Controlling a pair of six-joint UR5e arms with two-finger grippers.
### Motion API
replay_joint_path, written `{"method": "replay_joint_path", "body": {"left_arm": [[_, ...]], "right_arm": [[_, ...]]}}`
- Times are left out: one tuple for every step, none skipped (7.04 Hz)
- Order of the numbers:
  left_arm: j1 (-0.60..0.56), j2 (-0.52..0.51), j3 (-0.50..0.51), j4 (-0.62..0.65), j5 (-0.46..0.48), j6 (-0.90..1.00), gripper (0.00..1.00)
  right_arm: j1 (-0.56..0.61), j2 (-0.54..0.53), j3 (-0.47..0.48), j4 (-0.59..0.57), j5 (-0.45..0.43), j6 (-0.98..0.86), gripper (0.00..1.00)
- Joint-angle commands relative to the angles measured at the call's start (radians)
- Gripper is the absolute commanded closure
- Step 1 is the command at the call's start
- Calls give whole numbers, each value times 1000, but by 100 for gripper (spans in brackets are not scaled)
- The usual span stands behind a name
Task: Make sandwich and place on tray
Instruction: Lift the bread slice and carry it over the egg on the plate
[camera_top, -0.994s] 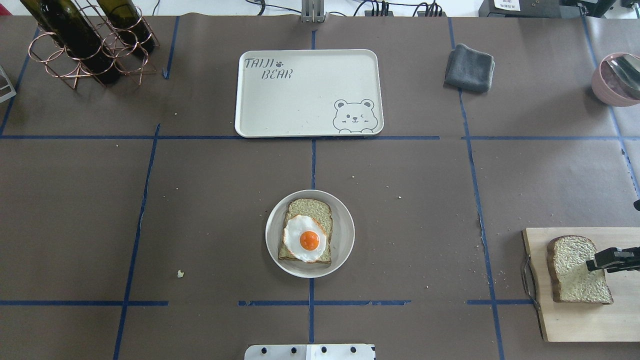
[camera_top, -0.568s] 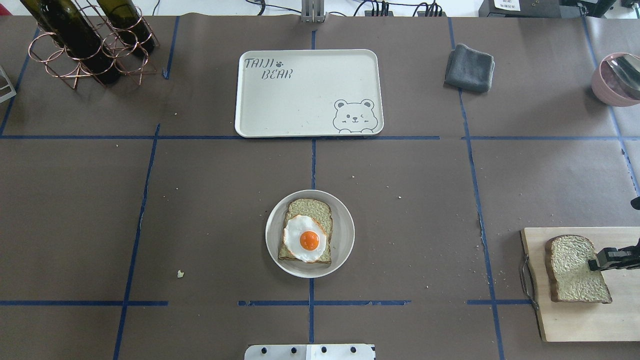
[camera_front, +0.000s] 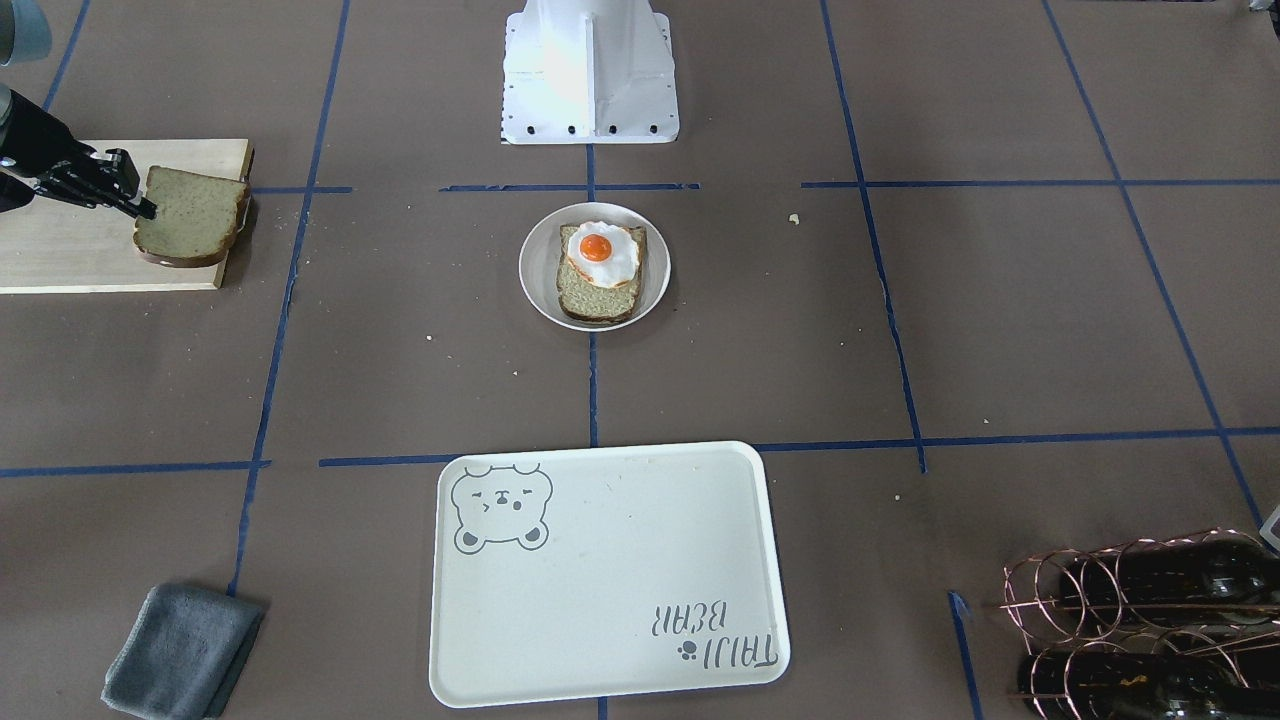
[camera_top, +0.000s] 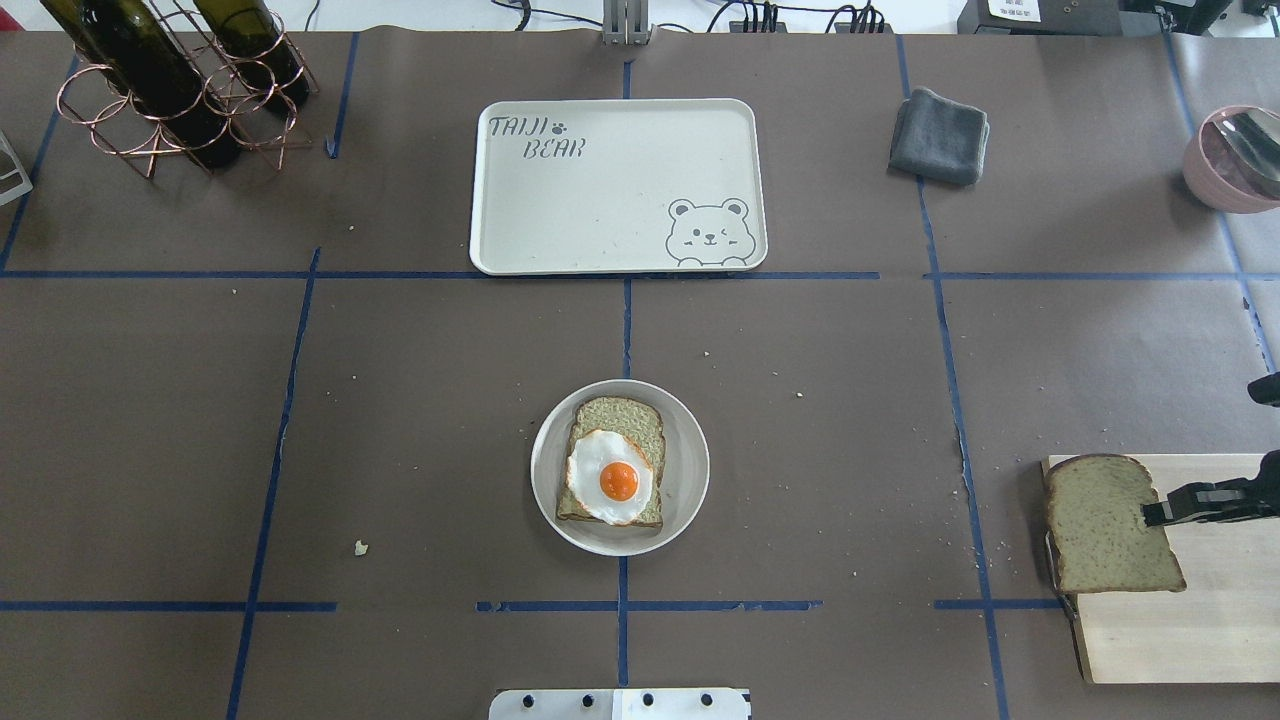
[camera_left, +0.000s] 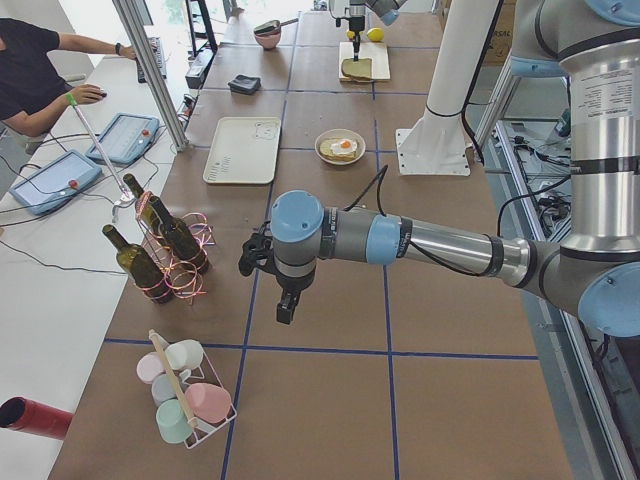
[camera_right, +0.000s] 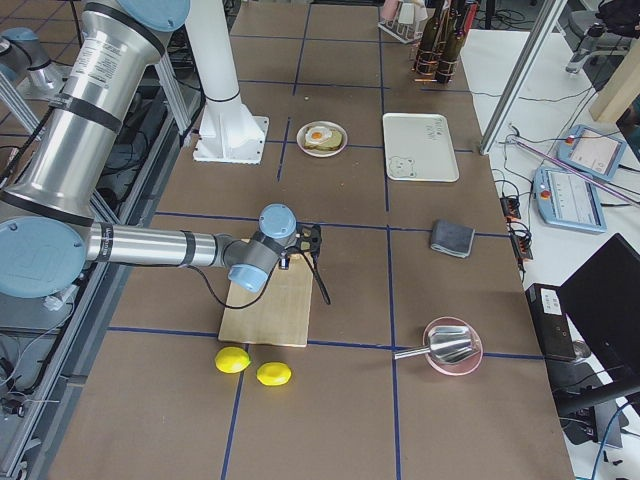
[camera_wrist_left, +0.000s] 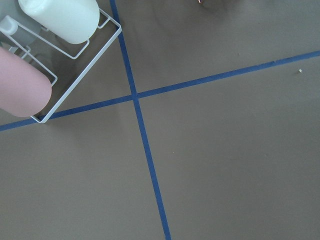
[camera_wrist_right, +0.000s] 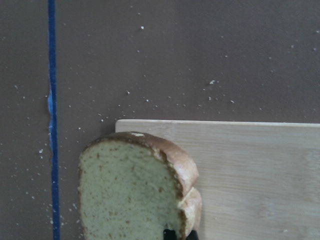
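Observation:
My right gripper (camera_top: 1160, 512) is shut on the right edge of a bread slice (camera_top: 1105, 525) and holds it above the left end of the wooden cutting board (camera_top: 1180, 640). The slice overhangs the board's left edge. It also shows in the front view (camera_front: 190, 220) and the right wrist view (camera_wrist_right: 130, 195). A second bread slice (camera_top: 622, 418) lies on the round plate (camera_top: 692, 470) with the fried egg (camera_top: 610, 478) on top. The cream bear tray (camera_top: 600, 200) lies beyond the plate and holds nothing. My left gripper (camera_left: 285, 300) hovers far to the left, empty, and I cannot tell whether it is open or closed.
A copper rack with wine bottles (camera_top: 170, 80) stands at the back left. A grey cloth (camera_top: 938, 135) and a pink bowl (camera_top: 1235, 160) are at the back right. Two lemons (camera_right: 232, 360) lie near the board. A cup rack (camera_left: 185, 390) is near the left arm.
My right gripper has lifted the bread slice off the cutting board and carried it left, so that it now overhangs the board's left edge. The plate, egg and tray have not moved.

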Motion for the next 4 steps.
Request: {"method": "replay_joint_path", "body": {"left_arm": [[0,0,2,-1,0,0,0],[0,-1,7,-1,0,0,0],[0,-1,7,-1,0,0,0],[0,-1,6,-1,0,0,0]], "right_arm": [[-30,210,0,5,13,172,100],[-80,344,-16,-18,-4,260,100],[-114,480,-19,-111,-19,313,100],[-145,612,-36,-222,-30,315,100]]}}
